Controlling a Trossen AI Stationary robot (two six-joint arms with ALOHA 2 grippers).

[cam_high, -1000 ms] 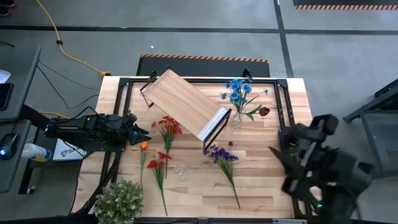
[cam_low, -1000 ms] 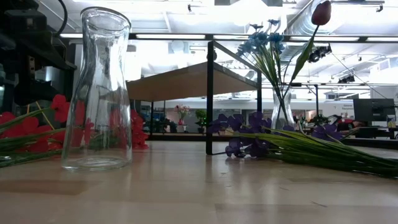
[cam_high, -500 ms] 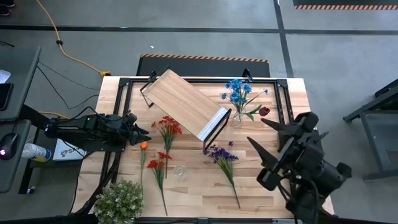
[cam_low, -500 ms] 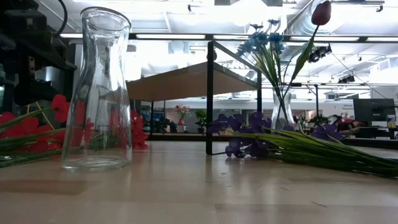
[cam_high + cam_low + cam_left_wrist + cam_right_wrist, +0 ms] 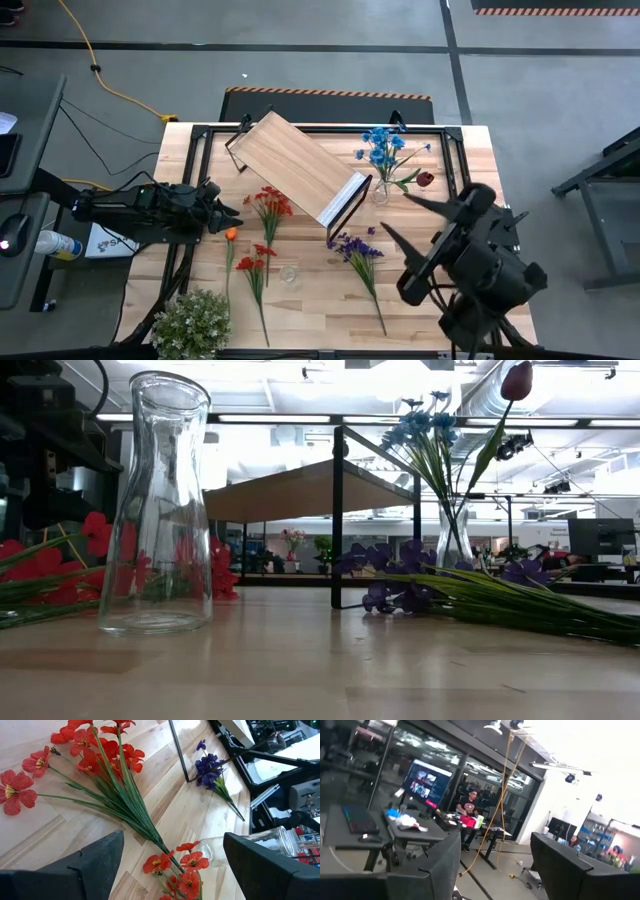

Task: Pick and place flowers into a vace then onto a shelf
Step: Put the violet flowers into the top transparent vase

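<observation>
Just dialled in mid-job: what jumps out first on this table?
The light-wood shelf on its black frame sits askew at the table's far middle. Beside its right end, a clear glass vase of blue flowers and a dark red bud stands upright. An empty clear glass vase stands near the front among loose red sprigs and purple sprigs. The right gripper hangs open above the table's right side; the left gripper is open at the left.

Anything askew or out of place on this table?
Yes: the shelf sits diagonally across the tabletop rather than square to its edges. Red flowers and purple flowers lie loose on the wood, not in a vase.
</observation>
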